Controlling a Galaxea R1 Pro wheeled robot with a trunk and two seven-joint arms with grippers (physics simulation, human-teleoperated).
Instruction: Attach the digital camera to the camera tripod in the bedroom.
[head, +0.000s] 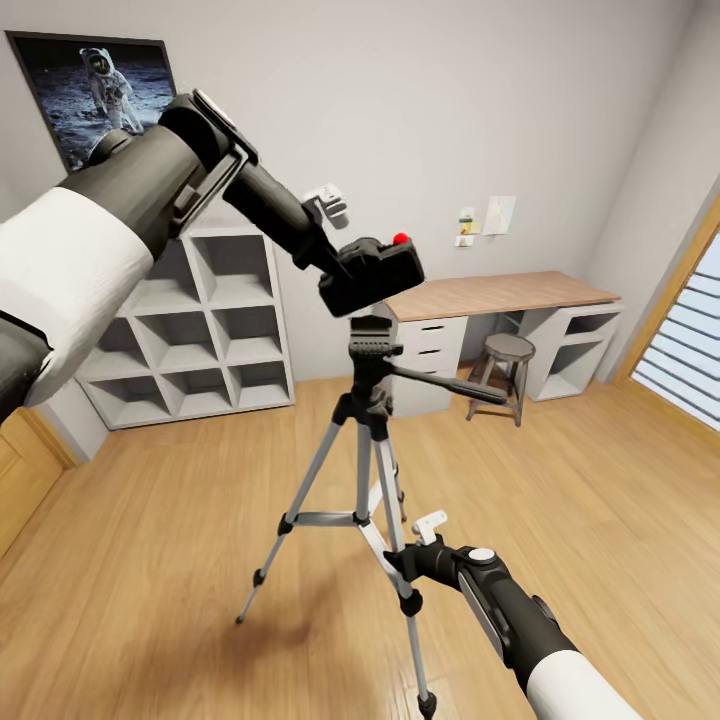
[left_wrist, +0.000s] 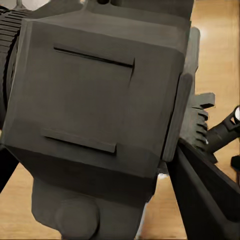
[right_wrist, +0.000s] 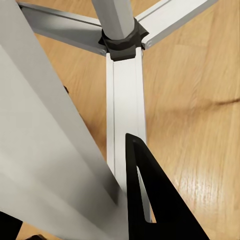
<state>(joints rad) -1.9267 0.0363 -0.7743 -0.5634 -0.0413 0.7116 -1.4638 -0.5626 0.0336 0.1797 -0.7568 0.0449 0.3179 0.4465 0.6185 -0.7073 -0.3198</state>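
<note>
My left gripper (head: 345, 268) is shut on the digital camera (head: 385, 275), a black box with a red button on top. The camera hangs tilted just above the black head (head: 372, 350) of the camera tripod (head: 362, 470); I cannot tell whether they touch. In the left wrist view the camera body (left_wrist: 95, 95) is very close, with part of the tripod head (left_wrist: 200, 120) beyond it. My right gripper (head: 403, 562) is low down, shut on the tripod's front silver leg. In the right wrist view that leg (right_wrist: 45, 140) runs beside a black finger (right_wrist: 150, 200).
The tripod's pan handle (head: 450, 385) sticks out to the right. Against the back wall stand a white cube shelf (head: 200, 330) and a wood-topped desk (head: 500, 295) with a round stool (head: 505, 365). A slatted window (head: 690, 350) is on the right. Light wood floor surrounds the tripod.
</note>
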